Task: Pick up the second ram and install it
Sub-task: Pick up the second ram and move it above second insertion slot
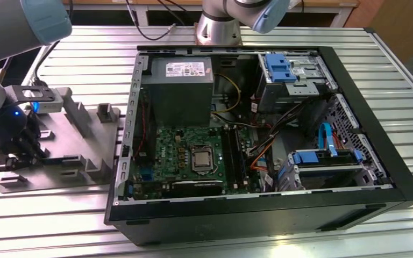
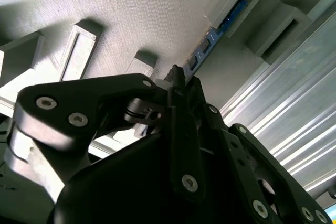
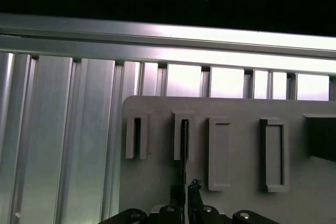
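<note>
The second ram (image 3: 184, 148) stands on edge in a slot of the grey holder tray (image 3: 241, 109). It looks like a thin dark line in the first wrist view and a blue-edged strip (image 2: 220, 29) in the second wrist view. My gripper (image 3: 185, 188) is shut on the near end of the stick, one fingertip on each side, and the black linkage (image 2: 176, 77) meets the stick's end. In the exterior view the gripper (image 1: 11, 161) hangs over the tray (image 1: 84, 141) on the exterior view's left. The motherboard's black slots (image 1: 234, 158) lie inside the open case.
The open computer case (image 1: 264, 134) lies on its side in the middle of the ribbed metal table (image 1: 49, 215), with a power supply (image 1: 181, 80), cables and blue drive brackets (image 1: 321, 157) inside. The tray has several upright tabs (image 1: 106, 113). A second arm's base (image 1: 217, 27) stands behind the case.
</note>
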Controlling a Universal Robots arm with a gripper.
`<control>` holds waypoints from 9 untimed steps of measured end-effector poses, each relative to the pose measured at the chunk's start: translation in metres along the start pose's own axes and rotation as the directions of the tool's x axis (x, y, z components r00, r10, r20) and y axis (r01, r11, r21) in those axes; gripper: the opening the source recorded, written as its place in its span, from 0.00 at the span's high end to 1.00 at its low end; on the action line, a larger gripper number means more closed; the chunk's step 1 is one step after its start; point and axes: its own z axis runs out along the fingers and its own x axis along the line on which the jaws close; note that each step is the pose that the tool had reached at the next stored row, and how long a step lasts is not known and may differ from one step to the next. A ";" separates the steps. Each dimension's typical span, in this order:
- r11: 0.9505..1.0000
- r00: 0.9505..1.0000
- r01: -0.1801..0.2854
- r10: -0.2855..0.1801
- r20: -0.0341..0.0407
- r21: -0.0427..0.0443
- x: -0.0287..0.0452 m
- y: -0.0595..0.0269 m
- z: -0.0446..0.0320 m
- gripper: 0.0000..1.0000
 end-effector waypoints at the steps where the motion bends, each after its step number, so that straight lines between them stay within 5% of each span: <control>1: 1.000 1.000 0.000 0.000 0.000 0.000 0.0000 0.0000 0.0000 0.83; 2: 1.000 1.000 0.000 0.000 0.000 0.000 0.0000 0.0000 0.0000 0.77; 9: 1.000 1.000 0.000 0.000 0.000 0.001 0.0000 0.0001 -0.0020 0.77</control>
